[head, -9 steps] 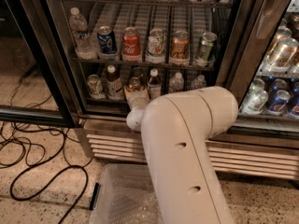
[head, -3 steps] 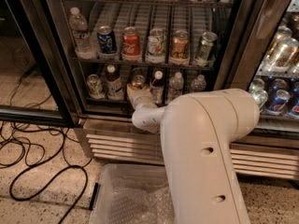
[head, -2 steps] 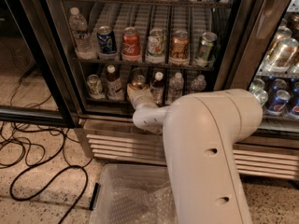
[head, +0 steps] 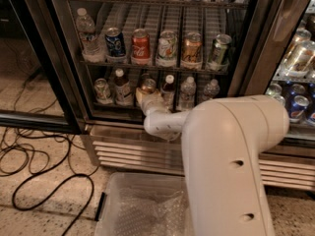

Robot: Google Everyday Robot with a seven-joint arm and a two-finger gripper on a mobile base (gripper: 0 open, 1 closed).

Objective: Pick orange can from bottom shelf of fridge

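Observation:
The fridge (head: 66,90) stands open in front of me. The orange can (head: 147,85) stands on the bottom shelf (head: 110,113), between a brown bottle (head: 121,86) and another bottle (head: 168,90). My gripper (head: 146,100) reaches into the bottom shelf and sits right in front of the orange can, hiding its lower half. My thick white arm (head: 231,156) fills the lower right of the view. A pale silver-green can (head: 102,90) stands at the shelf's left end.
The shelf above holds a water bottle (head: 87,33) and a row of cans, among them a gold-orange can (head: 191,49). The louvred base (head: 123,149) lies below. A clear plastic bin (head: 142,205) sits under my arm. Cables (head: 44,181) lie left. A second fridge (head: 295,82) is right.
Over three seconds my arm's big link has swung to the right and the gripper has pushed slightly deeper toward the orange can. In the last second the big link has swung further right.

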